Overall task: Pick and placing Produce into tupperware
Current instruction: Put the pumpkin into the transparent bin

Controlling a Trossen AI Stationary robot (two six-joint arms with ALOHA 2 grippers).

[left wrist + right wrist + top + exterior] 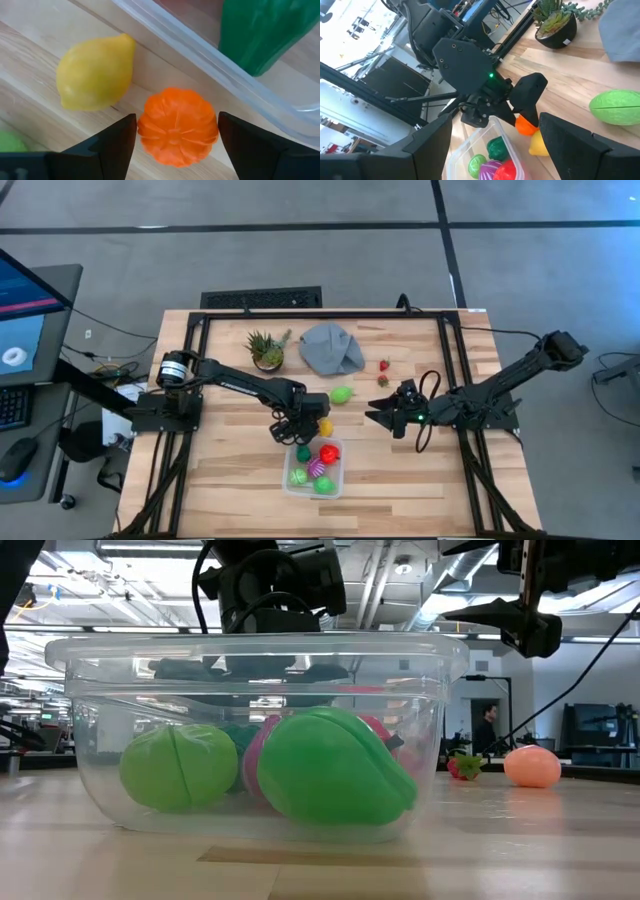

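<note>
Two dark fingers of the left gripper (176,145) are placed on either side of an orange toy pumpkin (177,126) on the table, just beside the clear tupperware (339,470). Whether the pumpkin is squeezed yet cannot be told. A yellow lemon (95,71) is seen next to it. Green, red and pink produce (318,468) is kept inside the tupperware. Farther right, the right gripper (385,414) is held above the table with its jaws wide and nothing in them.

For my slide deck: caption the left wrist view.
Left pincer straddling an orange toy pumpkin beside a yellow lemon, next to the tupperware.
</note>
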